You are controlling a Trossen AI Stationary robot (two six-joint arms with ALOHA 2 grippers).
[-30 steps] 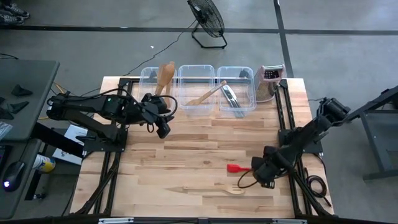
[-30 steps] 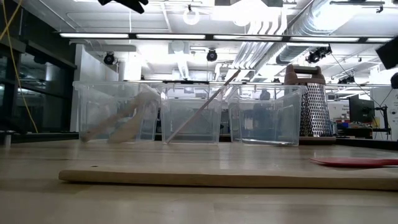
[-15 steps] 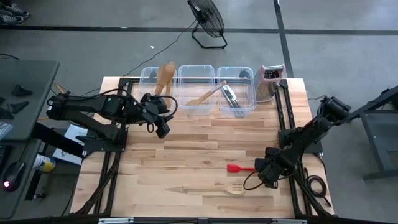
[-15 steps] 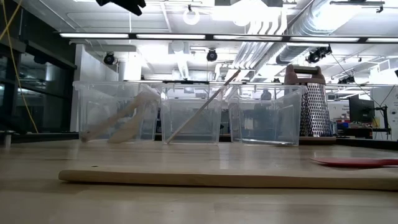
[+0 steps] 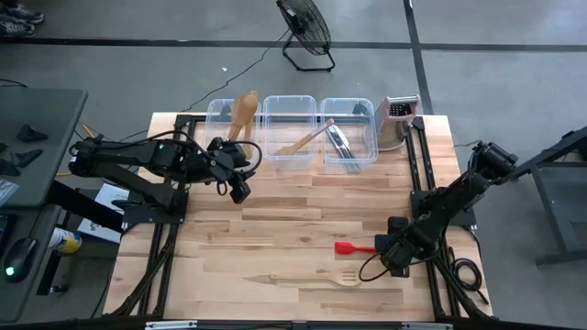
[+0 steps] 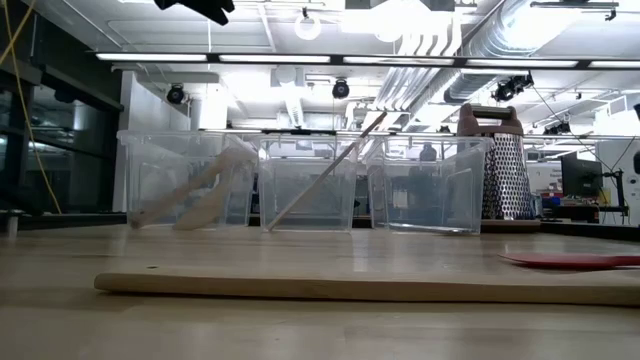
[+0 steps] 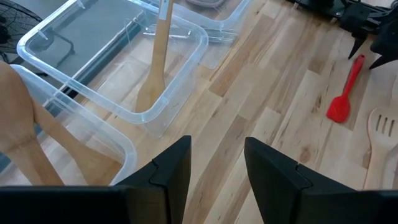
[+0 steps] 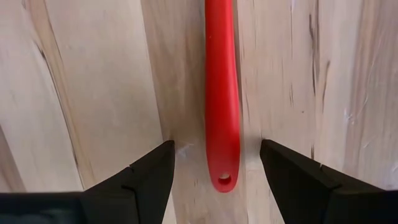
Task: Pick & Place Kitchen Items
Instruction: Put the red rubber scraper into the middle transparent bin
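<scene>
Count: three clear plastic tubs point(image 5: 290, 128), one upright metal box grater point(image 5: 397, 121), one red spatula point(image 5: 353, 247), one slotted pale wooden spatula point(image 5: 312, 280) on the table, two dark robot arms point(image 5: 156, 160), one black floor fan point(image 5: 305, 32).

Two matte-black jointed arms; left arm point(image 5: 156, 158) shows small green light, black cables; gripper fingers point(image 8: 146, 177) dark, angular, wedge-shaped.

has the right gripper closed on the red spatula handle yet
No, the right gripper is open, its fingers standing on either side of the red spatula handle with bare wood showing between each and the handle.
</scene>
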